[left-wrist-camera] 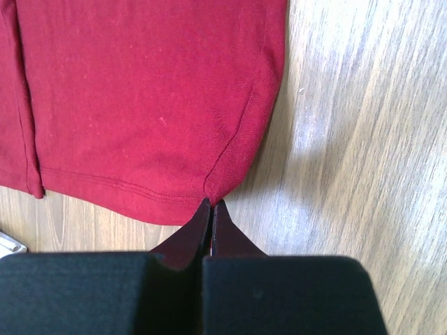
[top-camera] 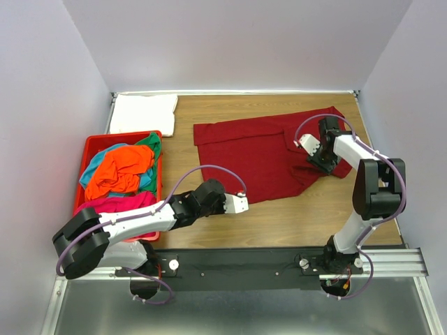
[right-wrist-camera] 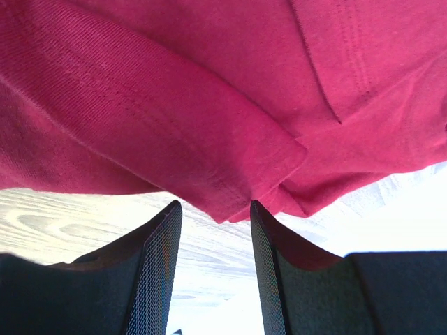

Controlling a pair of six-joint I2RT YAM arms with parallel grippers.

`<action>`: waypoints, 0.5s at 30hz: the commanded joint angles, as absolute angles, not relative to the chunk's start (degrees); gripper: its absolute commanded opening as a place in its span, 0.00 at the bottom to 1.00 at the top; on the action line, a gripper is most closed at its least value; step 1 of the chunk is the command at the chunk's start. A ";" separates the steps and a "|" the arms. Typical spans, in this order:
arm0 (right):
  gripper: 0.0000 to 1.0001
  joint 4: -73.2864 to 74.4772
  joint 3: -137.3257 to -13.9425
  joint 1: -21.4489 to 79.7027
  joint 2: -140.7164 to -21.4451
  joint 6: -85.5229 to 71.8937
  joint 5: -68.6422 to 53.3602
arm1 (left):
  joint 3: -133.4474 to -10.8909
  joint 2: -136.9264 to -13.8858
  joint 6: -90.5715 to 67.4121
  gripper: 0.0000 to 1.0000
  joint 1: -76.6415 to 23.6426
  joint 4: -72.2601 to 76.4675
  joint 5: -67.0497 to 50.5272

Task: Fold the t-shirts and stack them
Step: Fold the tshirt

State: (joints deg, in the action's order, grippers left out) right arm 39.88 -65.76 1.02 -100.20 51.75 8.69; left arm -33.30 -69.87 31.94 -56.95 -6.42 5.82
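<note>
A dark red t-shirt (top-camera: 258,157) lies spread on the wooden surface (top-camera: 279,216), its near hem corner pinched in the closed left hand (left-wrist-camera: 211,204), the right hand (right-wrist-camera: 213,206) half open at a folded edge.

The left arm (top-camera: 136,222) and right arm (top-camera: 347,234) have white links and bulky black joints. Purple cables (top-camera: 202,168) loop along them. The fingers (right-wrist-camera: 157,272) are black, with mesh-textured pads.

A pale wooden table (top-camera: 230,112) fills the middle; plain lavender-grey walls (top-camera: 237,42) close it in at nine, twelve and three o'clock. Grey sheet metal (top-camera: 237,314) lies at six o'clock.
</note>
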 commanded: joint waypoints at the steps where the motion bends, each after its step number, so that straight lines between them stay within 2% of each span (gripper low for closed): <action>1: 0.52 39.29 -64.69 0.79 -100.10 53.26 8.17 | -33.05 -69.79 32.34 0.00 -56.60 -5.27 4.22; 8: 0.50 39.29 -67.32 0.79 -103.01 53.26 8.35 | -32.96 -69.96 32.34 0.00 -56.69 -5.19 4.22; 15: 0.43 39.20 -67.32 0.70 -104.24 53.44 8.61 | -32.96 -69.52 32.34 0.00 -56.69 -5.19 4.04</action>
